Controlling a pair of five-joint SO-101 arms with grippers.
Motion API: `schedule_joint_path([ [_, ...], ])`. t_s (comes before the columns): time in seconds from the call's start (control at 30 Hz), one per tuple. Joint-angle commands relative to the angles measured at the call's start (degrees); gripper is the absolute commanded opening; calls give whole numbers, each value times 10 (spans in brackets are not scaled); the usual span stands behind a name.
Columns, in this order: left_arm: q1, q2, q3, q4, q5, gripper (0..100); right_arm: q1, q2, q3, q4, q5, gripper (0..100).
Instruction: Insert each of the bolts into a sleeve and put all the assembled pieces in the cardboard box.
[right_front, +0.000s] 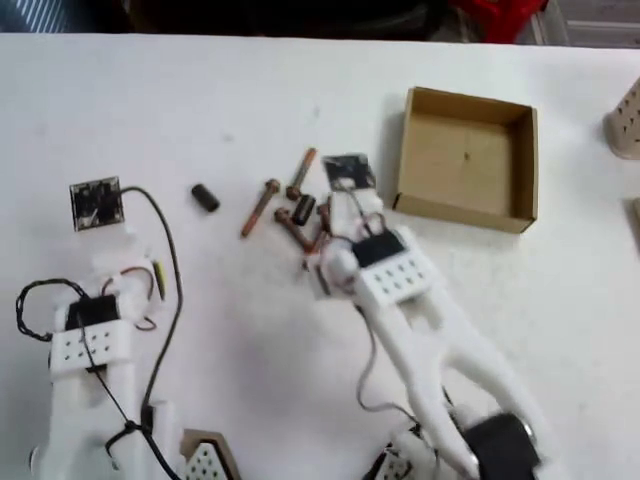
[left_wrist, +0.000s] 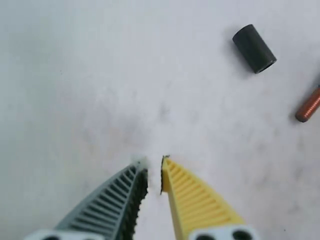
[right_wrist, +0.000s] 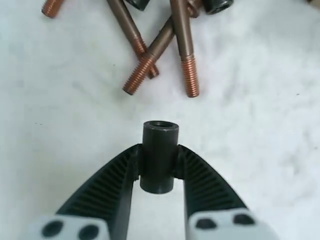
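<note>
Right gripper (right_wrist: 159, 149) pinches sleeve (right_wrist: 159, 159) (snugly)

The right arm (right_front: 430, 330) leans out toward the cardboard box (right_front: 462, 212). Its wrist (right_front: 395, 268) sits close to the box's near left corner. The right gripper (right_wrist: 158, 150) has two black fingers (right_wrist: 117, 185) squeezed tight on a small black sleeve (right_wrist: 160, 131), and the sleeve sticks out past their tips. The left arm (right_front: 88, 345) sits far to the left of the box. The left gripper (left_wrist: 154, 164) points down, and its grey finger (left_wrist: 117, 197) and yellow finger (left_wrist: 192, 200) are almost touching at the tips.
</note>
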Motion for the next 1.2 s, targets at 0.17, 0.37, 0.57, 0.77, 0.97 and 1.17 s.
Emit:
schedule_joint_path([
  [0.17,36,0,-6,-14,-32,83,110,-272,265,-214,76,17],
  [0.37,84,0,-9,-14,-31,83,93,-406,328,-214,76,17],
  [0.57,191,0,-21,-76,-30,82,76,-497,393,-264,76,17],
  [0.77,269,0,-23,-129,-30,83,75,-609,525,-441,76,17],
  [0.97,285,1,-38,-135,-30,83,67,-725,579,-460,75,17],
  [1.17,286,83,-108,-133,-4,83,13,-770,579,-434,74,17],
])
